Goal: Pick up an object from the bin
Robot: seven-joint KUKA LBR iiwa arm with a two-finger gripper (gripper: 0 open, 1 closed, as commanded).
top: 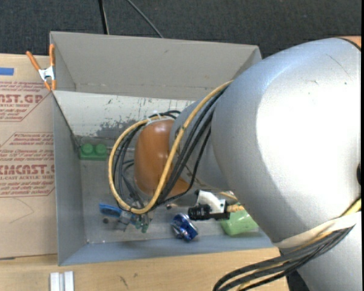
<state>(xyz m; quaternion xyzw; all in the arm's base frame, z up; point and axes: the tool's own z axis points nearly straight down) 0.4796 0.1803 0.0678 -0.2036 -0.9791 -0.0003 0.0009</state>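
My gripper (132, 218) shows as a dark tip below the orange cover, low over the bin's front left floor. A small blue piece (109, 210) lies just left of it, touching or nearly so. A small dark bit (118, 224) sits on the floor beside it. Right of the gripper, near the front wall, lies a blue and white toy-like thing (184, 228). I cannot make out anything held in the gripper.
A green studded brick (92, 151) lies against the left back wall. A white and black thing (209, 205) and a pale green block (238, 224) lie at the front right. The arm, its orange cover and looping cables hide the bin's middle and right.
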